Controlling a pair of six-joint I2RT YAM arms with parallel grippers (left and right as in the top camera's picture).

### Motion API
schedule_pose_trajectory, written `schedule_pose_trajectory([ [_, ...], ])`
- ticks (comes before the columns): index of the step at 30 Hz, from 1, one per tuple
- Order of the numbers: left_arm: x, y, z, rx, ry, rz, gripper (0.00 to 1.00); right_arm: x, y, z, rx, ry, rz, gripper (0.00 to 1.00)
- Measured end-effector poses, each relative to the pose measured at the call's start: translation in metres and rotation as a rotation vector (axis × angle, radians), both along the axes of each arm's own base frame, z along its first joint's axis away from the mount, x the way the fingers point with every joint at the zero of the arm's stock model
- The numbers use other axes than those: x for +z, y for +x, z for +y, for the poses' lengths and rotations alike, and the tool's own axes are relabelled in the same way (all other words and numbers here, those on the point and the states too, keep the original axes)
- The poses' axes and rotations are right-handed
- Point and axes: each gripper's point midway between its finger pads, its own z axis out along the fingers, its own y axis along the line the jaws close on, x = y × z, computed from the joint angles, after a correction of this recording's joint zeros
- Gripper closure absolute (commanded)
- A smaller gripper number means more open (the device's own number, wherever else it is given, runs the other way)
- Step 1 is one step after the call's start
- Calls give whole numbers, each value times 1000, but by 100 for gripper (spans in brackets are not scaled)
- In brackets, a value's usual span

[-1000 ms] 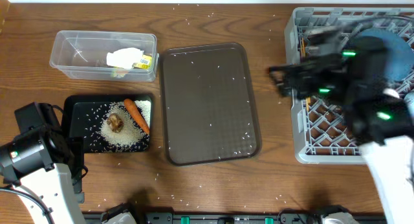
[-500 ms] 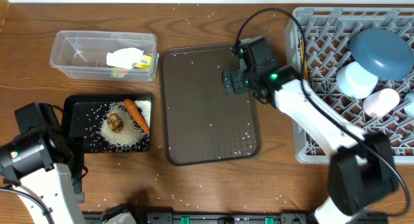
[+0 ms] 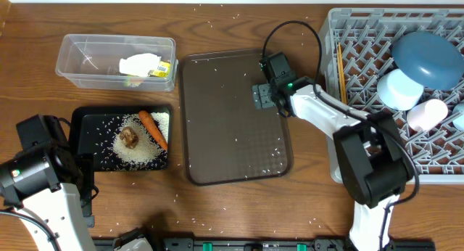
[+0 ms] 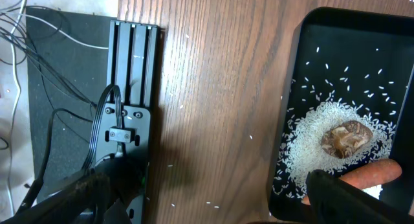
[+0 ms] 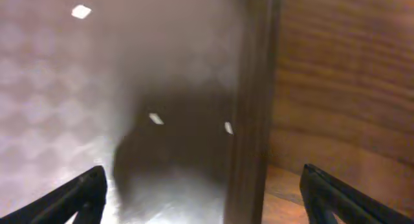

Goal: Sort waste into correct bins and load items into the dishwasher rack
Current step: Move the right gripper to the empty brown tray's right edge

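Observation:
My right gripper (image 3: 264, 96) hangs open low over the right rim of the dark brown serving tray (image 3: 232, 120). In the right wrist view my right gripper (image 5: 207, 204) has that rim (image 5: 252, 88) between its fingers, which hold nothing. At the bottom left, my left gripper (image 4: 213, 211) is open and empty beside the black tray (image 4: 294, 62). In that tray (image 3: 78, 135) lie rice (image 3: 138, 151), a brown lump (image 3: 130, 137) and a carrot (image 3: 153, 128). The clear container (image 3: 80, 62) holds the wrapper (image 3: 145, 66). The rack (image 3: 362, 142) carries the blue bowl (image 3: 428, 55), a pale bowl (image 3: 397, 90), a white cup (image 3: 428, 113) and chopsticks (image 3: 341, 66).
Loose rice grains are scattered on the serving tray and on the wooden table (image 3: 304, 200). A black rail (image 4: 129, 88) and cables run along the table's near edge by my left arm (image 3: 36, 167). The right arm's cable (image 3: 290, 26) arcs over the table.
The right arm swung left from over the rack and came down to the serving tray's right rim. The left arm has not moved.

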Motion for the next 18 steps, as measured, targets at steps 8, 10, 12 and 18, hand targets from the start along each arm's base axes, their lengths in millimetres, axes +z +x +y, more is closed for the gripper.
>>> schedule_pose_trajectory([
  [8,0,0,0,0,0,0,2,-5,2,-12,-45,-25,5,45],
  [10,0,0,0,0,0,0,3,-6,4,-20,-66,-27,10,51],
  [12,0,0,0,0,0,0,2,-6,6,-29,-91,-29,16,55],
  [18,0,0,0,0,0,0,2,-7,7,-41,-125,-25,32,64],
])
